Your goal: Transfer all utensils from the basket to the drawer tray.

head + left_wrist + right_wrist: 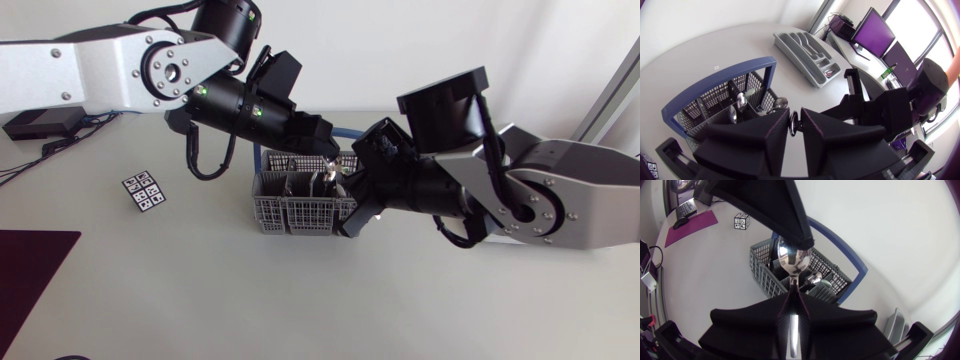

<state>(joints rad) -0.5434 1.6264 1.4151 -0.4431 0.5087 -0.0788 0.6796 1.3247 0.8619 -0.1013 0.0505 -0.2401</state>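
The grey table carries all. My left arm and my right arm meet over the middle, and in the head view they cover the right part of the basket. This basket is a grey grid with a blue handle. The grey drawer tray lies well apart from it, on the table beyond the blue handle. A dark purple mat lies at the table's left edge, and a small marker card is between the mat and the basket.

Above the basket is the spoon, upright. My right gripper pinches its handle. My left gripper is pressed onto the tip of its bowl from two sides and hides that tip in the right wrist view. Other utensils stand in the basket's compartments, under both grippers
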